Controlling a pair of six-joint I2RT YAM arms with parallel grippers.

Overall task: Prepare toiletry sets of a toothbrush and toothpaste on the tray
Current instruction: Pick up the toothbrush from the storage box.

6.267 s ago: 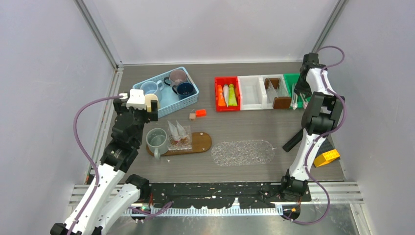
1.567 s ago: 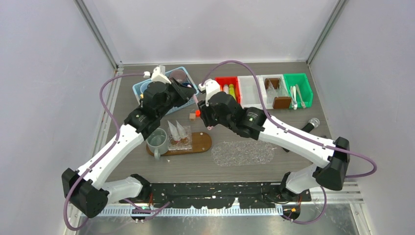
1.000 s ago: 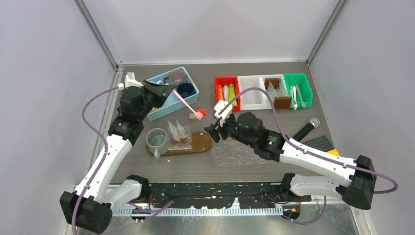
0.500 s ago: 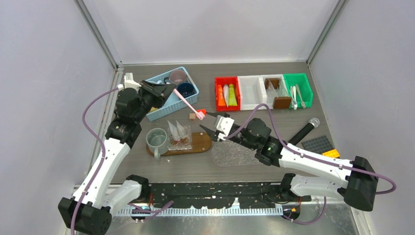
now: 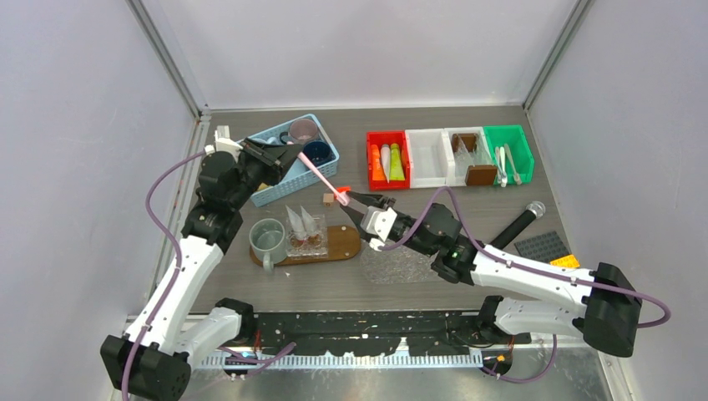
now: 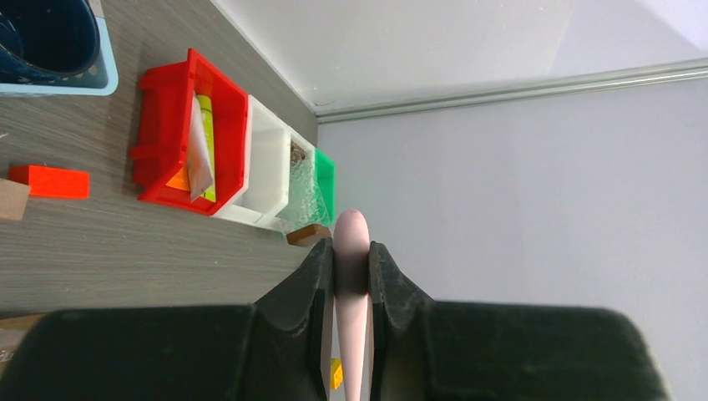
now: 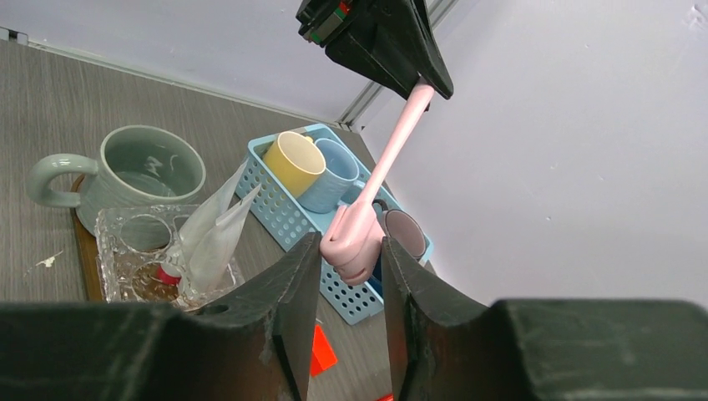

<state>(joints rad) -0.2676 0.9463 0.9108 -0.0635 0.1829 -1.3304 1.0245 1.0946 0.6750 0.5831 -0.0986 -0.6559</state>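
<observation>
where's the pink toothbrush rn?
Top view, left of centre: the pink toothbrush is in the air, handle clamped in the left claw, head in the right claw, over the gap between the blue basket and the red bin.

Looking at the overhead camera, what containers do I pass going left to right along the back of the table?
Blue basket, red bin, white bin, bin with clear packets, green bin.
</observation>
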